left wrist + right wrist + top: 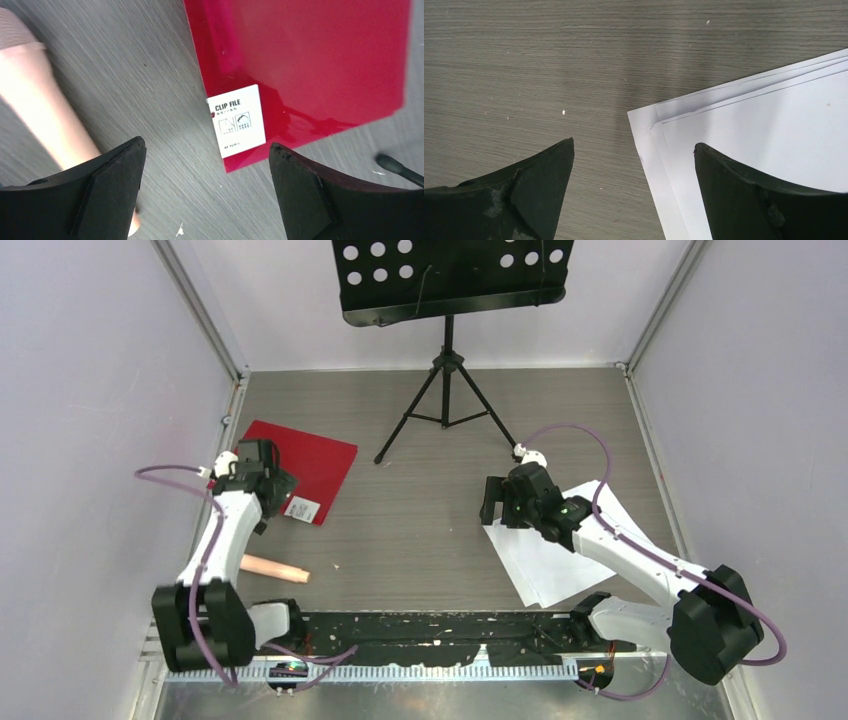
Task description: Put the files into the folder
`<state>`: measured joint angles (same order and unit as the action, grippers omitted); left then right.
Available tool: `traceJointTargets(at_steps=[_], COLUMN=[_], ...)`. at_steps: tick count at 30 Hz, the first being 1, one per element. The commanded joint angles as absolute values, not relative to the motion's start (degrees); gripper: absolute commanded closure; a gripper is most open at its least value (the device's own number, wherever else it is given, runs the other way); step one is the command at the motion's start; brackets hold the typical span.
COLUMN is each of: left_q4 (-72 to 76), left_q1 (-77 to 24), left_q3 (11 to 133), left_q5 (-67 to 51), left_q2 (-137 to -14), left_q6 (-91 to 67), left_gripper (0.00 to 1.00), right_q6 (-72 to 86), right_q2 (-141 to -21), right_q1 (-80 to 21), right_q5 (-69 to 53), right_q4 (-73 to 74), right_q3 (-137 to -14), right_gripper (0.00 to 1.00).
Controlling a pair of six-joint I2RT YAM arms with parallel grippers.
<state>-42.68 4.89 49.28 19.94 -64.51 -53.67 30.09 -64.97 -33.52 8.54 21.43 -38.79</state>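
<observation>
Hovering open-fingered over folder [310, 60]: left hand [206, 150]

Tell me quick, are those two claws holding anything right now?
Left gripper: open, holding nothing, over the folder.
Right gripper: open, holding nothing, over the files.

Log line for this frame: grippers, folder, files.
left gripper: open, over folder label corner | right gripper: open, over files corner | folder: closed, flat | files: outside folder | held: nothing
</observation>
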Motion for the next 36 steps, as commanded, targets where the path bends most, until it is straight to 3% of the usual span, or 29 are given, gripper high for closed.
traceJointTargets(at_steps=[1,6,20,29,31,36], left_q4=[-35.64,-30.55,-28.58,-29.58,-31.17,-34.44], left_q1=[7.23,11.79,25.73,20.79,19.76,17.43], left_q3=[50.95,53.0,67.37,63.02,61.54,59.71], left_q5=[15.99,10.34,11.46,11.36,11.76,13.07], left_q2=[-72.44,-80.53,-93.51,-96.29,-96.21,-95.07], left_q6=[-56.35,-55.76,-51.82,-58.44,-61.77,-65.64], left_gripper=[0.09,0.11,0.09,0.13,0.19,0.18], right_q6=[30.2,29.91,27.94,27.11,27.42,27.72], right_q2=[-62.92,-63.5,-71.03,-77.72,-78.41,-79.12], right_q1=[-33.4,-33.4,-33.37,-33.4,-33.42,-33.4], right_q5=[8.2,7.48,2.59,0.96,0.82,0.91], right_q4=[20.3,20.24,17.96,16.07,15.67,14.62], right_q3=[-40.88,-41.32,-45.37,-48.37,-48.53,-47.96], right_gripper=[0.05,0.05,0.05,0.05,0.05,0.05])
